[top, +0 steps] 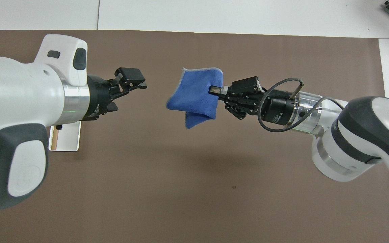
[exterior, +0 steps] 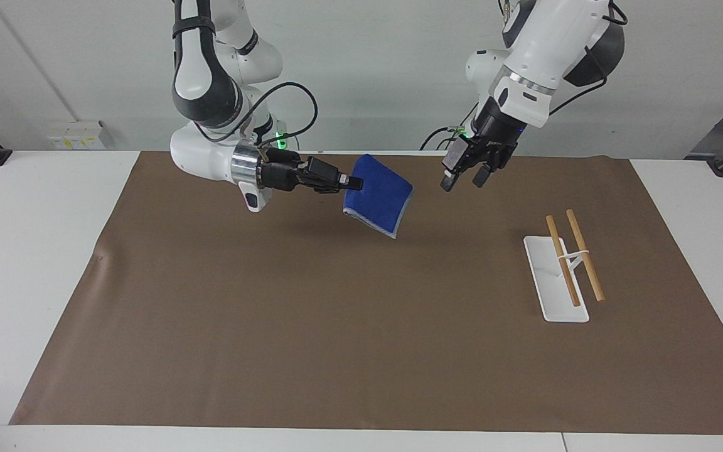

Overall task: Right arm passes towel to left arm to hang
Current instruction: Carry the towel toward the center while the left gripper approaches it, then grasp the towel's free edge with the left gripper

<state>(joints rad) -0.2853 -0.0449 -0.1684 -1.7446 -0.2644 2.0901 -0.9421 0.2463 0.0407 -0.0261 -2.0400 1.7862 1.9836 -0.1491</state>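
The bright-blue towel [exterior: 378, 193] [top: 196, 99] hangs folded in the air over the brown mat, nearer the edge away from the robots. My right gripper [exterior: 355, 183] [top: 213, 90] is shut on one side of it, reaching in level from the right arm's end. My left gripper [exterior: 464, 179] [top: 137, 82] hangs open a short way from the towel's free side, pointing toward it without touching, nothing between its fingers.
A white rack base [exterior: 553, 295] [top: 65, 140] with two wooden rods [exterior: 584, 262] stands on the brown mat [exterior: 336, 326] toward the left arm's end; the left arm hides most of it from above. White tabletop borders the mat.
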